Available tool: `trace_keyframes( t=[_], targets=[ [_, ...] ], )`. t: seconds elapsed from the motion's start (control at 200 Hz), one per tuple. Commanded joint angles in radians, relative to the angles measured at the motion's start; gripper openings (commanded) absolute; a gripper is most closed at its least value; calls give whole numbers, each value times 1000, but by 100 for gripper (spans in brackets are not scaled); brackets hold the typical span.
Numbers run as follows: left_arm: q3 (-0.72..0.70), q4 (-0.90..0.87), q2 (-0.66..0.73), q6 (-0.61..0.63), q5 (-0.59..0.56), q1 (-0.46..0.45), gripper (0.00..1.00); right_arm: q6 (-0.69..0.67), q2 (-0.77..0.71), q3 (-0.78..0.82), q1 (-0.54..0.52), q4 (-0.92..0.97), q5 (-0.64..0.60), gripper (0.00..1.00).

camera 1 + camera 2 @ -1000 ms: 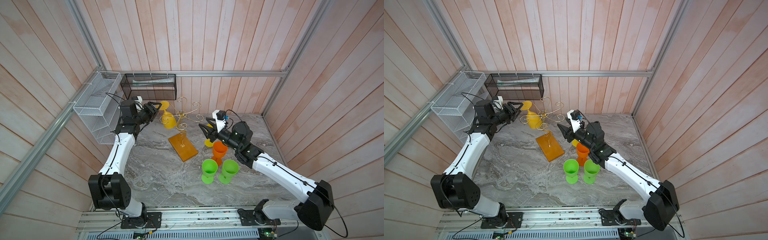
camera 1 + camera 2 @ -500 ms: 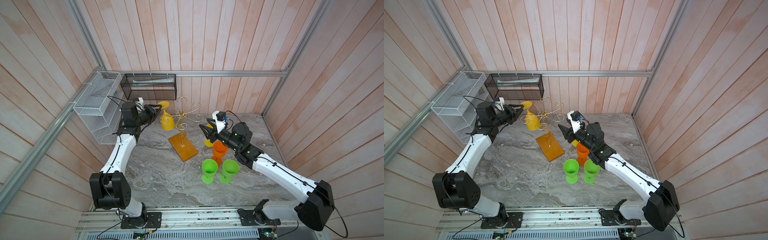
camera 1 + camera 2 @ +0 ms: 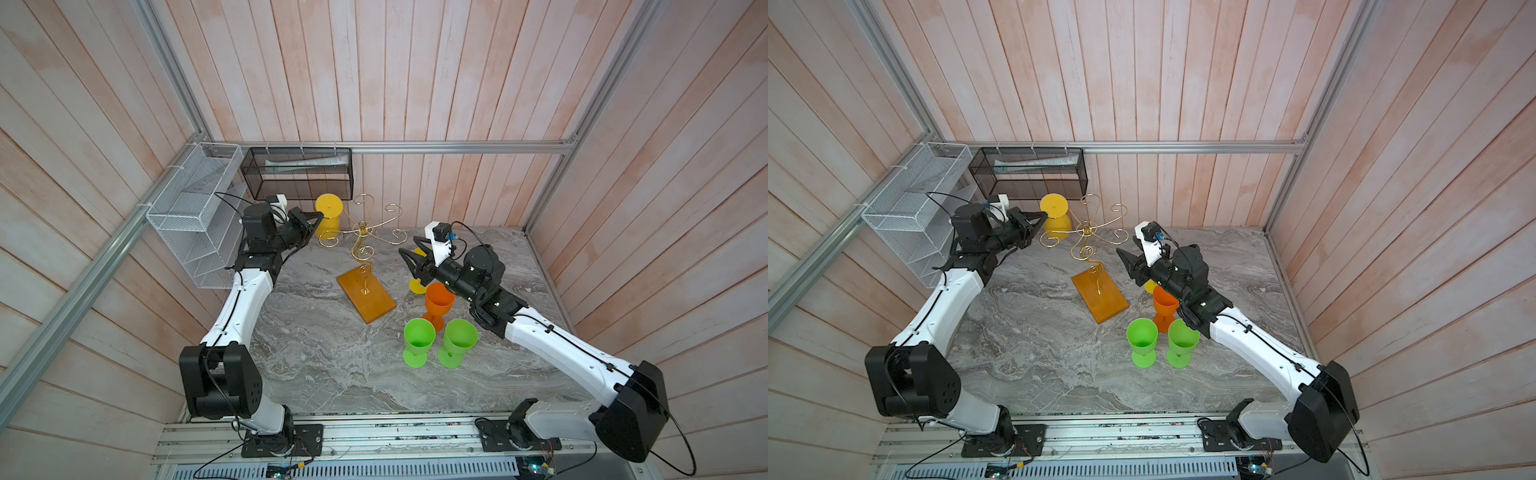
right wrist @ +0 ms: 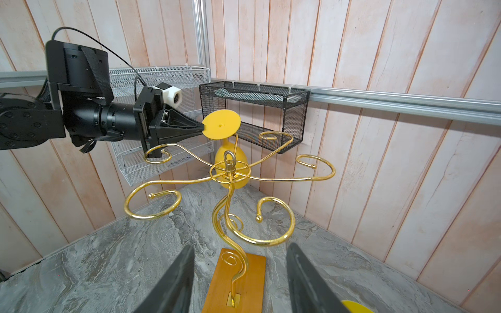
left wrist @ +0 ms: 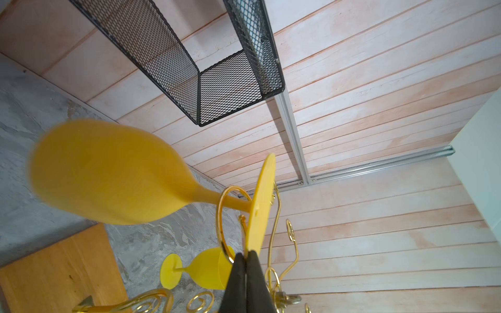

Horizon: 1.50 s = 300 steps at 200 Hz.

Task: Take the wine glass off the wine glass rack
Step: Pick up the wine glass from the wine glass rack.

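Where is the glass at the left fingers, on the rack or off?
The glass hangs on the rack, upside down: stem in a gold curl, left fingers pinching its foot.

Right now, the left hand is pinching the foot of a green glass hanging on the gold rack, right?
Not green: the glass that the left hand pinches by its foot is yellow, hanging on the gold rack. The right wrist view shows it.

We see the gold wire wine glass rack [image 4: 230, 175] upright on its amber base [image 3: 368, 299], toward 12 o'clock on the surface. A yellow wine glass [image 3: 328, 206] hangs bowl-down from the scroll arm at 10 o'clock, foot disc uppermost, its rim pinched by the left hand [image 4: 202, 127].
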<state>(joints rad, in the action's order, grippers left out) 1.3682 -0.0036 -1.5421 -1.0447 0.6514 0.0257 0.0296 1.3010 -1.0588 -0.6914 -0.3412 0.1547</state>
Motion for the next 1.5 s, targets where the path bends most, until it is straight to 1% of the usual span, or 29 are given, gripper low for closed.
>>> trace_keyframes(
  t=[0.0, 0.435, 0.61, 0.84, 1.055, 1.21, 1.496],
  targets=[
    [-8, 18, 27, 24, -5, 5, 0, 6, -14, 2, -5, 1, -11, 54],
    [-11, 9, 57, 49, -33, 5, 0, 15, -6, -11, -5, 3, -6, 54],
    [-10, 27, 65, 36, -44, 4, 0, 18, -9, -9, -5, 8, -5, 54],
    [19, 27, 40, 35, -53, 5, 0, 15, -15, -7, -5, 14, -8, 54],
    [61, 45, 0, 14, -26, 1, 0, 11, -22, -4, -5, 15, -12, 54],
    [101, 16, -23, 37, 1, -21, 0, 6, -21, -6, -6, 15, -15, 54],
    [97, 5, -28, 57, 48, -44, 0, 5, -13, -14, -5, 21, -9, 54]
  ],
)
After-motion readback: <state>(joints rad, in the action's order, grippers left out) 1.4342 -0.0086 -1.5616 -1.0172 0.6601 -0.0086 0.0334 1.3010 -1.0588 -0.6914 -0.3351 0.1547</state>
